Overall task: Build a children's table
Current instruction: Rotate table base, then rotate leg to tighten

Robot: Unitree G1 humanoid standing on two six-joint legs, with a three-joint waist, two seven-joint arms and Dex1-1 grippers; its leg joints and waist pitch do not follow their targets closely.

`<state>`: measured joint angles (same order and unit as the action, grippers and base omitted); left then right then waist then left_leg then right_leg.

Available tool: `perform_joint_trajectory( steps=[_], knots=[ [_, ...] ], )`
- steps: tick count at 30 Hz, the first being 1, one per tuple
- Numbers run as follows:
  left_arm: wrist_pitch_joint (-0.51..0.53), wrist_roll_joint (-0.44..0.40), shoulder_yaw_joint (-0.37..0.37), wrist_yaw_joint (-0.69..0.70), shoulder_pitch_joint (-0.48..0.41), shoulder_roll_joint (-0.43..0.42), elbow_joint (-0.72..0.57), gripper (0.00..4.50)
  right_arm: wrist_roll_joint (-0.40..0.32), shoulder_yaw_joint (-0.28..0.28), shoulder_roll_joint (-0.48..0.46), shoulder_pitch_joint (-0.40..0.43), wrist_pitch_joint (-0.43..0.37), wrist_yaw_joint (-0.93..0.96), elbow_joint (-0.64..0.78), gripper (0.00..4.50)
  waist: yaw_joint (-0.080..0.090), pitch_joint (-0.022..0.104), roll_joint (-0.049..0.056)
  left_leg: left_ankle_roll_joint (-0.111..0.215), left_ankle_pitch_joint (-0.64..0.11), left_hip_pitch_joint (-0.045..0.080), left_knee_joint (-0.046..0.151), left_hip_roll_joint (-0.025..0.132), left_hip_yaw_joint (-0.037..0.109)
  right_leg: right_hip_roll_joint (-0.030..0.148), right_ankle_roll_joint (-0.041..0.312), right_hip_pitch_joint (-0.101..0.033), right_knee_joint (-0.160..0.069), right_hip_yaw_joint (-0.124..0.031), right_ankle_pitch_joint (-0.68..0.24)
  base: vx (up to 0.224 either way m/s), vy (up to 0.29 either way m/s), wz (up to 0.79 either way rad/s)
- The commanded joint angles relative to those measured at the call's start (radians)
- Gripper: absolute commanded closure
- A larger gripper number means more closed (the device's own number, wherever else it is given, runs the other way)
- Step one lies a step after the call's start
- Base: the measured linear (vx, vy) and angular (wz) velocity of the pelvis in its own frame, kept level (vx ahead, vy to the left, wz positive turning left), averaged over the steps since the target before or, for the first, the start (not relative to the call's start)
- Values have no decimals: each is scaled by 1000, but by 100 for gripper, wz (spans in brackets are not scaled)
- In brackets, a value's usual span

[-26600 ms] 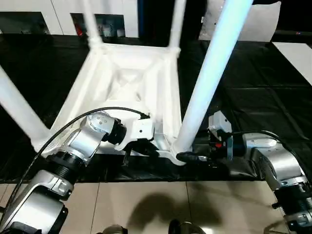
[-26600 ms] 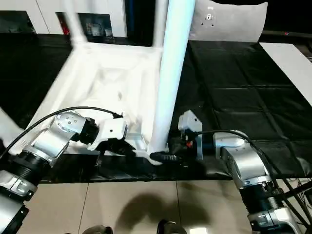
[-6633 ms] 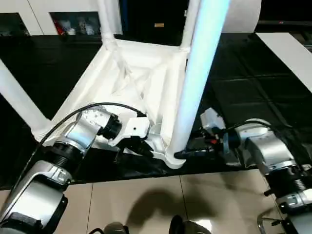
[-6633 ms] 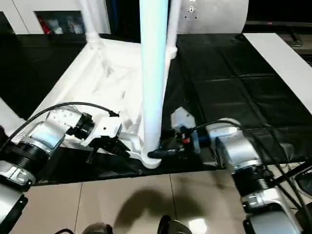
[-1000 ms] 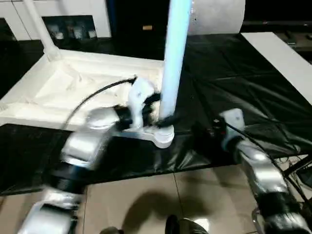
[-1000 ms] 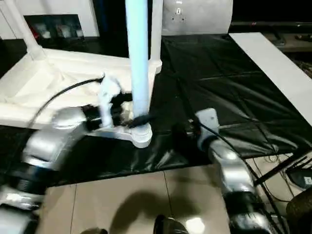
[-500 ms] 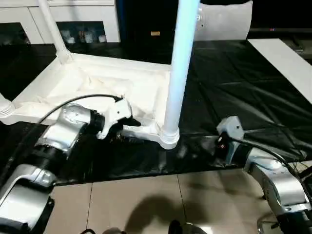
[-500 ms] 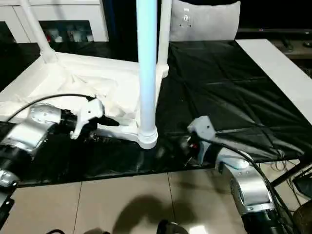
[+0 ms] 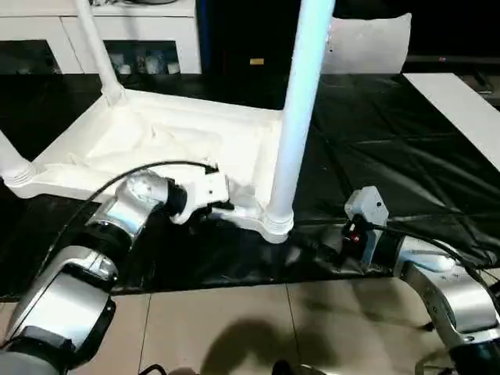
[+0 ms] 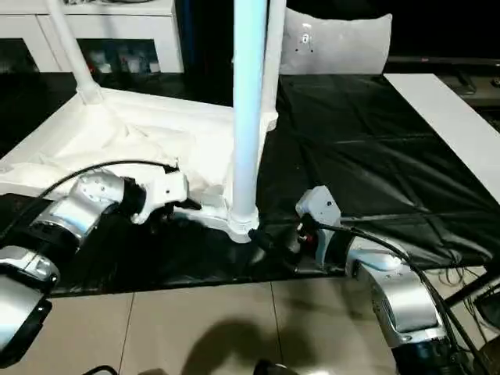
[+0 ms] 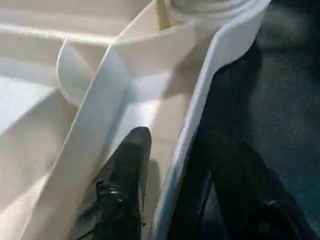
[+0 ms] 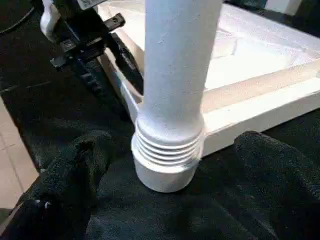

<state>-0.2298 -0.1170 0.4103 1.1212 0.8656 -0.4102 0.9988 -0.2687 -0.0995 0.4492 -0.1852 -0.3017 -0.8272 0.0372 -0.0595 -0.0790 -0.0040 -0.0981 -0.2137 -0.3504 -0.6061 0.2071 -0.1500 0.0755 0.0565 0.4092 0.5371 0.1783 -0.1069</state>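
The children's table (image 9: 156,144) is shown upside down on a black sheet (image 9: 391,164), its ribbed hollow underside facing up and its legs standing upright. The near rim beside the nearest leg (image 9: 293,125) is straddled by the left gripper (image 11: 165,200), one finger inside, one outside. The right gripper (image 12: 165,200) is spread wide before that leg's threaded base.
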Motion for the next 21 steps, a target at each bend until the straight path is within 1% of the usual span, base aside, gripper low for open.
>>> perform_joint_trajectory(
  steps=[1, 2, 3, 4, 5, 6, 7, 8, 9, 10, 11, 12, 13, 15, 16, 17, 18, 19, 20, 21],
  knots=[
    [-31, -22, 4, -17, 29, 11, 30, 272, -6, -10, 13, 7, -8, -11, 20, 0, -3, 96, -3, 89, -135, -1, 56, 2, -9, 61, -92, -73, -94, -35, -528, 0, 0, 0],
    [-38, -27, 3, -22, 33, 16, 41, 272, -5, -11, 13, 6, -9, -12, 20, 0, -4, 95, -3, 89, -131, -1, 59, 7, -7, 64, -81, -74, -93, -36, -516, 0, 0, 0],
    [-43, -30, 4, -24, 36, 21, 49, 283, -5, -12, 13, 5, -8, -14, 21, 0, -4, 95, -2, 88, -130, -1, 59, 8, -6, 66, -77, -75, -92, -36, -512, 0, 0, 0],
    [-45, -32, 5, -24, 40, 27, 56, 290, -6, -15, 15, 4, -11, -19, 23, 0, -5, 96, -4, 89, -125, -2, 60, 9, -6, 68, -69, -77, -90, -36, -503, 0, 0, 0],
    [-50, -33, 7, -12, 45, 32, 65, 296, -8, -17, 20, 4, -13, -26, 27, 0, -6, 98, -3, 89, -114, -4, 62, 13, -4, 73, -57, -80, -85, -40, -485, 0, 0, 0],
    [-54, -30, 9, 16, 48, 37, 72, 305, -11, -18, 24, 4, -16, -32, 31, 0, -6, 97, -3, 93, -109, -3, 62, 14, -4, 73, -47, -79, -85, -42, -476, 0, 0, 0],
    [-51, -21, 12, 77, 53, 38, 77, 315, -13, -16, 30, 4, -19, -39, 35, 0, -6, 97, -4, 96, -106, -3, 63, 14, -4, 74, -42, -79, -85, -44, -473, 0, 0, 0],
    [-47, -18, 14, 104, 55, 38, 78, 329, -13, -15, 33, 3, -19, -42, 35, 0, -8, 99, -2, 95, -96, -3, 64, 18, -2, 78, -26, -81, -78, -48, -454, 0, 0, 0],
    [-45, -17, 14, 112, 56, 37, 80, 329, -13, -15, 33, 3, -19, -43, 35, 0, -8, 98, -4, 97, -89, -6, 65, 19, -2, 80, -15, -83, -74, -51, -436, 0, 0, 0],
    [-40, -21, 21, 166, 64, 33, 87, 334, -14, -13, 38, 2, -19, -48, 35, 0, -9, 98, -5, 98, -86, -4, 65, 18, -3, 80, -11, -83, -75, -53, -434, 0, 0, 0],
    [-37, -24, 25, 205, 71, 31, 93, 358, -14, -12, 41, 1, -19, -51, 34, 0, -10, 100, -4, 99, -76, -5, 65, 18, -3, 82, 0, -84, -69, -56, -418, 0, 0, 0],
    [-13, -34, 38, 283, 85, 23, 101, 358, -14, -11, 47, -2, -16, -56, 32, 0, -11, 101, -5, 105, -62, -5, 66, 18, -3, 82, 10, -86, -65, -59, -400, 0, 0, 0],
    [3, -39, 46, 315, 91, 17, 99, 368, -12, -11, 48, -3, -13, -57, 30, 0, -12, 102, -5, 107, -54, -5, 67, 21, -2, 84, 17, -87, -62, -61, -386, 0, 0, 0],
    [20, -43, 53, 338, 97, 13, 97, 379, -10, -10, 50, -5, -11, -57, 28, 0, -11, 102, -4, 115, -34, -6, 66, 24, -2, 85, 54, -87, -51, -66, -333, 0, 0, 0],
    [32, -46, 53, 346, 108, 16, 101, 391, -8, -9, 51, -7, -6, -55, 23, 0, -11, 102, -1, 116, -34, -4, 67, 25, -2, 86, 62, -86, -49, -67, -329, 0, 0, 0],
    [34, -45, 48, 343, 115, 21, 106, 391, -6, -8, 51, -8, -4, -54, 21, 0, -11, 102, -1, 117, -34, -4, 66, 25, -3, 86, 67, -86, -49, -67, -326, 0, 0, 0],
    [32, -40, 36, 330, 126, 33, 116, 410, -4, -8, 51, -9, 0, -52, 17, 0, -12, 101, 2, 115, -45, -3, 66, 24, -5, 85, 74, -87, -52, -66, -336, 0, 0, 0],
    [30, -37, 31, 325, 129, 38, 119, 416, -3, -8, 50, -9, 1, -51, 17, 0, -12, 100, 0, 115, -51, -2, 65, 22, -6, 83, 71, -86, -56, -65, -347, 0, 0, 0],
    [24, -36, 26, 319, 131, 43, 122, 416, -1, -10, 50, -8, 3, -50, 17, 0, -14, 99, 1, 109, -63, -1, 66, 21, -7, 83, 66, -87, -59, -65, -368, 0, 0, 0],
    [17, -38, 24, 308, 131, 48, 125, 431, 1, -12, 50, -6, 3, -48, 20, 0, -15, 99, 0, 105, -70, 1, 67, 21, -7, 83, 61, -86, -61, -63, -383, 0, 0, 0]
  ],
)
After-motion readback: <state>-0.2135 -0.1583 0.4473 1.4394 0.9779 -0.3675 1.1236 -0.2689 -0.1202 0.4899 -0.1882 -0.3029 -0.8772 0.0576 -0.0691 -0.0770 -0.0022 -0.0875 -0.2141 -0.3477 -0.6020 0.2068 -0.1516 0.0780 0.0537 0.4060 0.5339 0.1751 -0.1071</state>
